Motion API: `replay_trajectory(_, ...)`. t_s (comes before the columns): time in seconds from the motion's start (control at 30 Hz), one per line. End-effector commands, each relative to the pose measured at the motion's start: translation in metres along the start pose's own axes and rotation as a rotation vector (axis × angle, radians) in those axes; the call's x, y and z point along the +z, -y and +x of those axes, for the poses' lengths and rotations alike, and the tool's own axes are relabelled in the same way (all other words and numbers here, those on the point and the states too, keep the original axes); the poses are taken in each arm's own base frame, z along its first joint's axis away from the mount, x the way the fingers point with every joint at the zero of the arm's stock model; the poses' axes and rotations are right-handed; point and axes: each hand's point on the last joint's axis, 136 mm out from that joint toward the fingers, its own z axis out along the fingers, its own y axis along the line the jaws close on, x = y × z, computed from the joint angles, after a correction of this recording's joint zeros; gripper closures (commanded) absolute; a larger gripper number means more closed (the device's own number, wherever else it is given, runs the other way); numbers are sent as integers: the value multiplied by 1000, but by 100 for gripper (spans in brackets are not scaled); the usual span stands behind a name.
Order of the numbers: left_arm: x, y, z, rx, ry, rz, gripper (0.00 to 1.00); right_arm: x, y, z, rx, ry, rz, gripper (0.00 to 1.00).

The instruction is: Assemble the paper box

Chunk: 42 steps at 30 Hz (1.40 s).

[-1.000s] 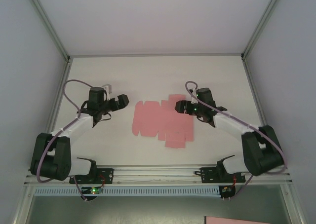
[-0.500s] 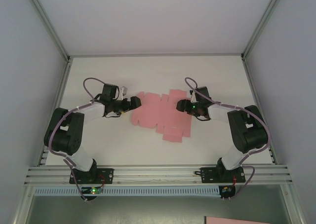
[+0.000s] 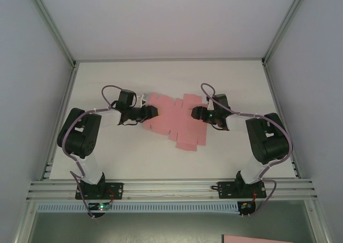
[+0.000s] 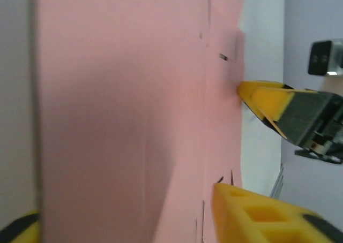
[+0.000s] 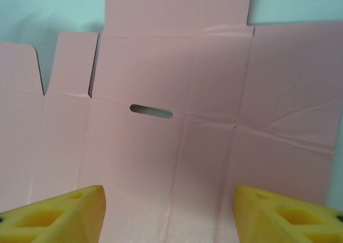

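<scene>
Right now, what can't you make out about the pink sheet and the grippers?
Top external: whether the left gripper pinches the paper box edge; too small, and the gripper covers it.
Left wrist: the paper box is blurred against the lens, its edges cut off.
Right wrist: its near part is hidden by the right gripper and the bottom edge.

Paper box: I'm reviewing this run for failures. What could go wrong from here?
The left pincer sits at the left edge of the flat paper box; a grip there may crumple a flap or slip off. The right pincer hangs open over the panel with the slot; pushing down could slide the sheet rather than fold it.
</scene>
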Motion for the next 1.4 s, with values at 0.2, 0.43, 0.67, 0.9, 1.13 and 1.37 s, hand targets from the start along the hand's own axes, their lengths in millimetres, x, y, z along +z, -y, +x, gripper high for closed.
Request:
replay_trajectory(0.2,-47,94,-14,299,166,156,100,-61,-38,-7,-117,42,-134,21)
replay_trajectory(0.43,-102,169,-1,491,382,275,100,-139,-74,-45,-79,263,-393,11)
replay_trajectory(0.67,-148,209,16,533,531,296,100,-187,-121,-42,-151,313,-684,19)
replay_trajectory(0.9,-165,223,18,501,608,381,100,-222,-147,-32,-262,364,-759,54)
replay_trajectory(1.13,-167,233,27,539,576,404,100,-238,-156,-34,-356,419,-753,47)
replay_trajectory(1.37,-167,230,32,549,561,382,100,-245,-167,-53,-411,467,-752,56)
